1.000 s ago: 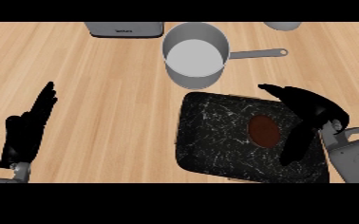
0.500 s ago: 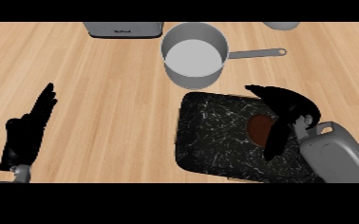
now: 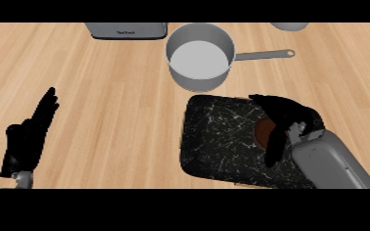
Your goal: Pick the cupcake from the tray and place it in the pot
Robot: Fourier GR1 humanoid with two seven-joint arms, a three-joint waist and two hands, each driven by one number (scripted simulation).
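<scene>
A brown cupcake [image 3: 263, 128] sits on the black speckled tray [image 3: 217, 137] at the lower right; only its left part shows. My right hand [image 3: 289, 117] is over it, fingers held out nearly straight past its far side and thumb hanging down in front. The grey pot [image 3: 200, 56] stands beyond the tray, hollow side up, its handle [image 3: 264, 55] pointing right. My left hand [image 3: 29, 134] rests open at the lower left edge, fingers up.
A grey toaster-like box [image 3: 127, 29] stands at the back edge, left of the pot. A grey round object [image 3: 289, 26] peeks in at the back right. Bare wooden counter [image 3: 108, 93] lies between my left hand and the tray.
My right hand has moved left over the tray and come down onto the cupcake, its fingers still open and outstretched. The left hand has barely shifted.
</scene>
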